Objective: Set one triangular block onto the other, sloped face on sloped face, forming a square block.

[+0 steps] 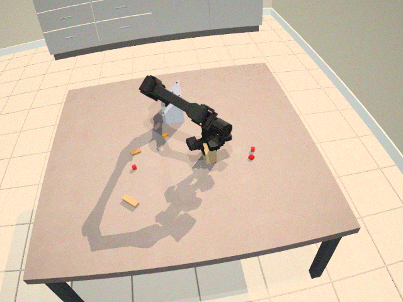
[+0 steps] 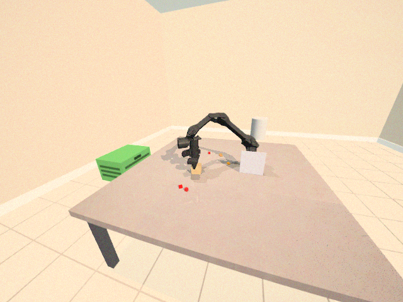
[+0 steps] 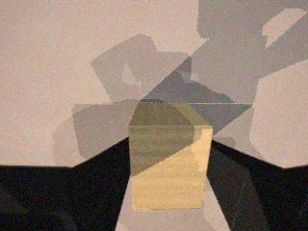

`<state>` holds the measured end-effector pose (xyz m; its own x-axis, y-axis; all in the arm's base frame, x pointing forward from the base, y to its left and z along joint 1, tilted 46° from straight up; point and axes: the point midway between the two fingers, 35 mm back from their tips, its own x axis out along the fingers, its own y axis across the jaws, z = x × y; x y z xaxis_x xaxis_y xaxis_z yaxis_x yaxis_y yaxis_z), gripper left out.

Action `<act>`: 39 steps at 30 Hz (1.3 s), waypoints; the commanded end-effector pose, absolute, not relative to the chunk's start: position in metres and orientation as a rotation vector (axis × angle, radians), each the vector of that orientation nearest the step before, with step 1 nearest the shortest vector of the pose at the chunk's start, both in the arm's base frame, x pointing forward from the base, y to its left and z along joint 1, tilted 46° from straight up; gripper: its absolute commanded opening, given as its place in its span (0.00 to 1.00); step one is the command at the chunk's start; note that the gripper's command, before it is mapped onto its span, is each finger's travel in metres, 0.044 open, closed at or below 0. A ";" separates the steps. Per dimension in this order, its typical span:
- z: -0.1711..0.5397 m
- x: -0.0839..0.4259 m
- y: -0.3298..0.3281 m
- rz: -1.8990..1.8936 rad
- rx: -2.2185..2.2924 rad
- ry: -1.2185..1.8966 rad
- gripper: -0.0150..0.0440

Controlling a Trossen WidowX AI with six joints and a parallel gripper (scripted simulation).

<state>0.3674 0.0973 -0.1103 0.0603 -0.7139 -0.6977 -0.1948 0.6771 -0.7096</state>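
Note:
My gripper (image 1: 210,150) (image 2: 195,165) (image 3: 166,141) points down and is shut on a tan wooden block (image 1: 210,158) (image 2: 198,170) (image 3: 166,192), one black finger on either side. The block looks squarish from the top and exterior views; no seam or sloped face can be made out, so I cannot tell whether it is one triangular block or both together. It is at or just above the table (image 1: 260,201) (image 2: 260,211); dark shadow meets its lower edge, and contact cannot be told. A slim light-wood piece (image 1: 130,200) lies apart at the front left; its cross-section is unclear.
Two red cubes (image 1: 252,148) (image 1: 251,156) lie right of the gripper in the top view. Another red cube (image 1: 133,167) and two orange pieces (image 1: 135,151) (image 1: 165,134) lie left. A pale panel (image 1: 174,115) (image 2: 252,162) stands by the arm's base.

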 end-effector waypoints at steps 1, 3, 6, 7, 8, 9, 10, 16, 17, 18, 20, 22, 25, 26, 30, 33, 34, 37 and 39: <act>-0.110 0.368 0.097 -0.463 -0.798 1.488 0.25; -0.110 0.368 0.096 -0.463 -0.798 1.488 0.25; -0.111 0.367 0.097 -0.463 -0.792 1.493 0.25; -0.111 0.367 0.097 -0.463 -0.792 1.493 0.25; -0.111 0.367 0.097 -0.463 -0.792 1.493 0.25; -0.111 0.367 0.097 -0.463 -0.792 1.493 0.25; -0.111 0.367 0.097 -0.463 -0.792 1.493 0.25; -0.111 0.367 0.097 -0.462 -0.792 1.493 0.34; -0.111 0.367 0.097 -0.462 -0.792 1.493 0.39; -0.111 0.367 0.097 -0.462 -0.792 1.493 0.43; -0.111 0.367 0.097 -0.462 -0.792 1.493 0.52; -0.111 0.367 0.097 -0.462 -0.792 1.493 0.61; -0.111 0.367 0.097 -0.462 -0.792 1.493 0.74; -0.111 0.367 0.097 -0.462 -0.792 1.493 0.79; -0.111 0.367 0.097 -0.462 -0.792 1.493 0.97; -0.111 0.367 0.097 -0.462 -0.792 1.493 1.00; -0.111 0.367 0.097 -0.462 -0.792 1.493 1.00; -0.111 0.367 0.097 -0.462 -0.792 1.493 1.00; -0.111 0.367 0.097 -0.462 -0.792 1.493 1.00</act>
